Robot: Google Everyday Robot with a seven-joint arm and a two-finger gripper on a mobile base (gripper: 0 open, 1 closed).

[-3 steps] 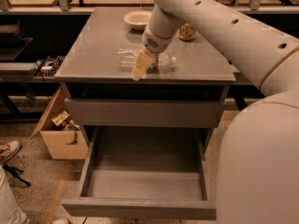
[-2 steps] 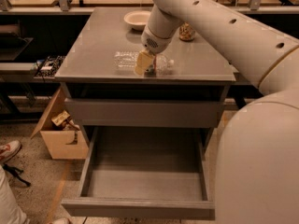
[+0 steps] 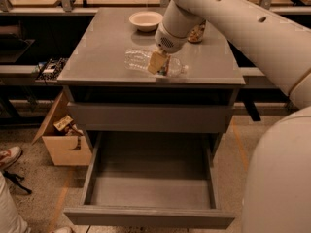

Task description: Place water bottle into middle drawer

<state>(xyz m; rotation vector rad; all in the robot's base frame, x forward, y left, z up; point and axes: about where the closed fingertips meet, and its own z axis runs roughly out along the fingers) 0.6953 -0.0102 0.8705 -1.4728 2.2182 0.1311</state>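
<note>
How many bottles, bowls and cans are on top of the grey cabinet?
Bottles: 1, the water bottle, with the gripper down on it.
Bowls: 1, the white bowl.
Cans: 1, the patterned can, partly behind the arm.
Total: 3.

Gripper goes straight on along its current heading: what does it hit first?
The water bottle lying on its side on the tabletop, directly under the gripper, which points down at its middle. It may already be touching; depth is unclear.
</note>
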